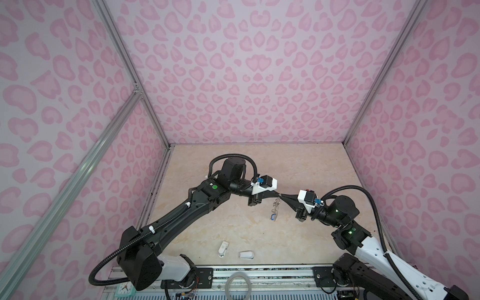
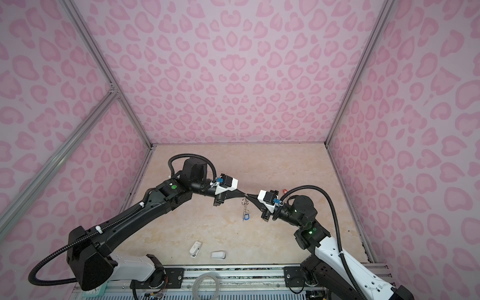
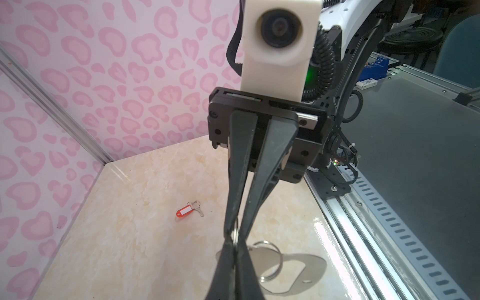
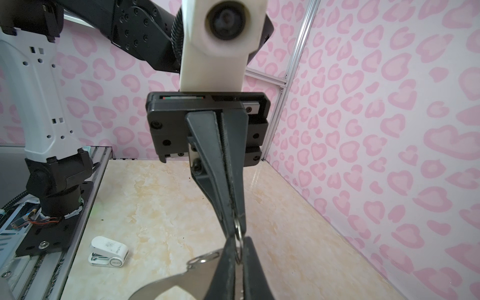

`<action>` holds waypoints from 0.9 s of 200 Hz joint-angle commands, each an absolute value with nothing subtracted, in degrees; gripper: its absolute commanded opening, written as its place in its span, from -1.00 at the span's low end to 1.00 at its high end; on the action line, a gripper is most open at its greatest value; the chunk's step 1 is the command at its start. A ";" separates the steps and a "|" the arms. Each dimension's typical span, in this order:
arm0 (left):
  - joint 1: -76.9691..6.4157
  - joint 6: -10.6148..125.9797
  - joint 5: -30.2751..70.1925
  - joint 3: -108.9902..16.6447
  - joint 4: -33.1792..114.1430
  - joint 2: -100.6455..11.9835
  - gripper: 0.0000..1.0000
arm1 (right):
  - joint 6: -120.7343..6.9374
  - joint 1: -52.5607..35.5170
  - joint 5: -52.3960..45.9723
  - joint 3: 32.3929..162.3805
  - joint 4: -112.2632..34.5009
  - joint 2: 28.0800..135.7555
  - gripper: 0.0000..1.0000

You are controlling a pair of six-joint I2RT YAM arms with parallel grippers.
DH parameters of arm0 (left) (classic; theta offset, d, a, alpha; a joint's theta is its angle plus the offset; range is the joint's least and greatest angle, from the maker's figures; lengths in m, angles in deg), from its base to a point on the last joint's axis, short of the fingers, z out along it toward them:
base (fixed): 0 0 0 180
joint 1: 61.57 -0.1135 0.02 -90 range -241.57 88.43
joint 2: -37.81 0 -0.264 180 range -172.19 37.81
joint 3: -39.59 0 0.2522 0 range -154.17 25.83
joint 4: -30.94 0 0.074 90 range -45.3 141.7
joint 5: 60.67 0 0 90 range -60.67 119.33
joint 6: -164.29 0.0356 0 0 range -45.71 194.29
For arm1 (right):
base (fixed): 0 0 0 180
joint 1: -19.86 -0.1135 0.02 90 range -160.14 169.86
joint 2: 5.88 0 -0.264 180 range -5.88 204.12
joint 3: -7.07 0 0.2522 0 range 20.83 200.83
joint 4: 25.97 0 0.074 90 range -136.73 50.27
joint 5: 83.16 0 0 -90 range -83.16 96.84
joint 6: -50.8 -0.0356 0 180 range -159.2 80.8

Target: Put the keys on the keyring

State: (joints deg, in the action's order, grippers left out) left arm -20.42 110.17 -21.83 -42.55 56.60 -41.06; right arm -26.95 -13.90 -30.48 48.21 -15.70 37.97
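Note:
Both grippers meet tip to tip in mid-air over the table's middle. My left gripper [image 1: 278, 194] [image 3: 235, 244] is shut on a small wire split ring [image 3: 235, 233] of the keyring. My right gripper [image 1: 282, 196] [image 4: 238, 242] pinches the same split ring [image 4: 238, 232] from the opposite side. The keyring plate [image 3: 298, 270] [image 4: 176, 283] hangs below them, edge-on in both top views [image 1: 275, 206]. The blue key's tag [image 1: 273, 217] [image 2: 246, 217] shows at the plate's lower end. The red-orange key [image 3: 185, 211] [image 2: 284, 191] lies on the table behind my right wrist.
Two small white plastic pieces [image 1: 224, 248] [image 1: 246, 255] lie near the table's front edge; one shows in the right wrist view [image 4: 109, 252]. A pale grey hoop [image 1: 238, 284] rests on the front rail. Pink patterned walls enclose three sides.

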 commanded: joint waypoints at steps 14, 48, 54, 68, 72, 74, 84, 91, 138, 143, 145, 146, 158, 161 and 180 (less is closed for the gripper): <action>-20.26 109.97 -22.66 -43.43 53.95 -40.55 -0.93 | -27.11 -13.87 -30.25 47.74 -15.82 37.71 -0.75; -20.08 109.90 -22.57 -43.43 53.85 -40.49 -0.94 | -26.92 -13.82 -30.03 47.59 -16.50 37.27 -0.83; -20.00 109.88 -22.59 -43.43 53.77 -40.42 -0.93 | -26.92 -13.78 -29.99 47.55 -16.61 37.18 -0.84; -19.91 109.88 -22.53 -43.35 53.64 -40.26 -0.93 | -26.93 -13.74 -30.07 47.48 -16.75 37.10 -0.87; -19.83 109.88 -22.49 -43.34 53.66 -40.31 -0.94 | -26.95 -13.71 -30.12 47.47 -16.75 37.10 -0.87; -19.82 109.88 -22.45 -43.36 53.62 -40.28 -0.94 | -26.91 -13.76 -30.08 47.46 -16.71 37.10 -0.88; -19.84 109.88 -22.44 -43.28 53.59 -40.32 -0.94 | -27.07 -13.71 -30.15 47.41 -16.62 37.01 -0.90; -19.74 109.88 -22.44 -43.26 53.59 -40.32 -0.94 | -27.11 -13.71 -30.16 47.39 -16.69 37.03 -0.92; -19.64 108.27 -18.04 -43.32 53.81 -40.63 -0.62 | -27.48 -13.13 -29.94 47.29 -18.04 35.85 -1.00; -19.64 107.94 -16.74 -43.34 53.93 -40.73 -0.54 | -27.51 -12.89 -29.78 47.29 -18.62 35.47 -1.00; -19.66 107.75 -16.16 -43.41 54.02 -40.76 -0.53 | -27.44 -12.80 -29.69 47.35 -18.81 35.26 -1.00; -19.74 107.72 -15.87 -43.42 54.06 -40.76 -0.51 | -27.43 -12.78 -29.71 47.32 -18.90 35.17 -1.00; -19.73 106.74 -12.56 -43.90 54.30 -41.16 -0.36 | -27.29 -12.25 -29.30 47.27 -20.24 34.04 -1.00; -19.73 106.60 -11.94 -44.04 54.43 -41.21 -0.35 | -27.25 -12.17 -29.17 47.21 -20.74 33.78 -1.00; -19.81 103.82 -7.40 -44.80 53.78 -41.80 -0.13 | -26.42 -11.31 -28.04 47.63 -24.32 31.74 -1.00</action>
State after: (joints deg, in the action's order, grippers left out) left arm -19.72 107.37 -14.31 -43.21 56.38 -41.10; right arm -27.32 -11.97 -29.63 47.55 -20.81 33.56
